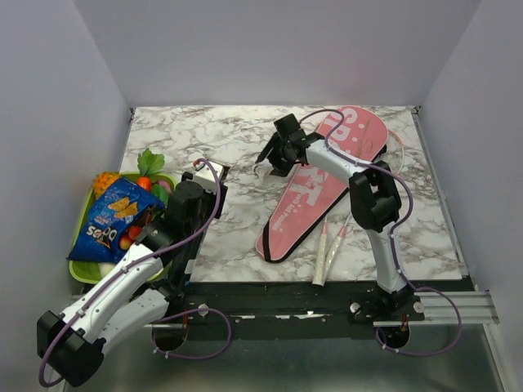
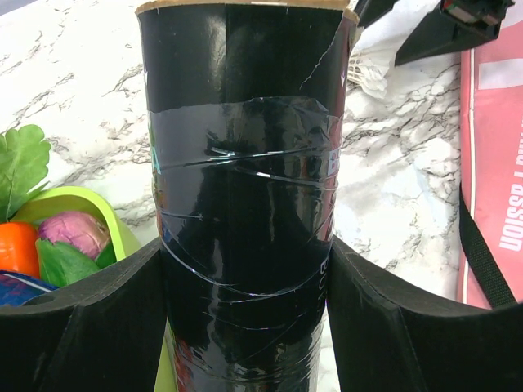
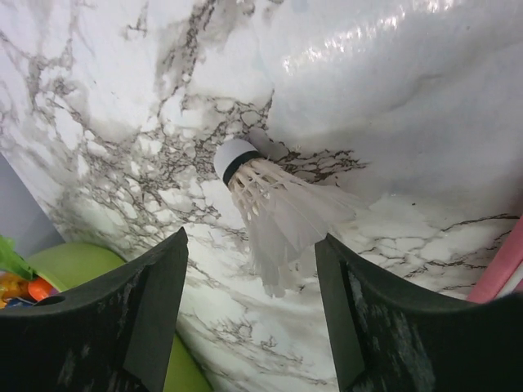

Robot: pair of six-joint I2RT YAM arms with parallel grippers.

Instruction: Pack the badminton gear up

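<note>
While the left claw (image 2: 245,265) is clamped on the tube (image 2: 245,122), both fingers (image 2: 90,327) pressed against its black, tape-wrapped wall, the right claw (image 3: 252,245) stands apart above the shuttlecock (image 3: 274,204); the shuttlecock lies on its side on the marble desk (image 1: 233,241), cork tip toward the far left and feathers framed between the two spread fingers; whether either finger touches the feathers cannot be told. Left wrist view: the tube runs away from the camera, its cardboard-rimmed far end pointing toward the right claw and the shuttlecock; whether the tube rests on the desk cannot be told. Top view: the bag (image 1: 327,184) lies flat on the right half of the desk, wide end far, narrow end near, lettered face up, with the right arm reaching across it; two white handles (image 1: 327,251) lie side by side just beside the narrow end; a racket frame shows in part at the bag's far right edge. Left edge of the desk: the tray (image 1: 82,269) holds toy fruit (image 1: 145,181), with the packet (image 1: 114,216) on top, just beside the left arm.
</note>
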